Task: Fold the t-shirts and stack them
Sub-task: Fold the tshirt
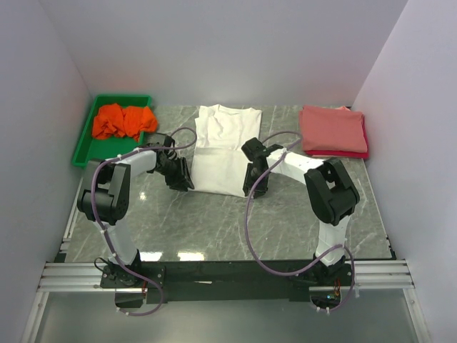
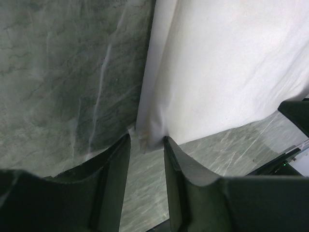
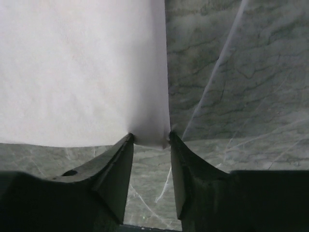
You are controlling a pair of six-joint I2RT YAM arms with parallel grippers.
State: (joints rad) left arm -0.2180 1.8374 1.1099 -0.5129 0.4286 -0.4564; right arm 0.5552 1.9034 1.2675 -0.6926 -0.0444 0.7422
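A white t-shirt [image 1: 223, 146] lies flat in the middle of the table, folded into a long strip with the collar at the far end. My left gripper [image 1: 183, 180] is at its near left corner. In the left wrist view the jaws [image 2: 147, 138] stand open, with the corner of the white cloth [image 2: 227, 72] between the tips. My right gripper [image 1: 254, 187] is at the near right corner, open [image 3: 150, 136], its tips on either side of the hem corner [image 3: 82, 72]. An orange t-shirt [image 1: 123, 120] lies crumpled at the far left. A folded salmon-pink t-shirt [image 1: 332, 128] rests on a red one [image 1: 350, 153] at the far right.
The orange shirt sits in a green tray [image 1: 82, 150] against the left wall. White walls close in the table on the left, back and right. Bare marble table [image 1: 214, 229] stretches between the shirt's near edge and the arm bases.
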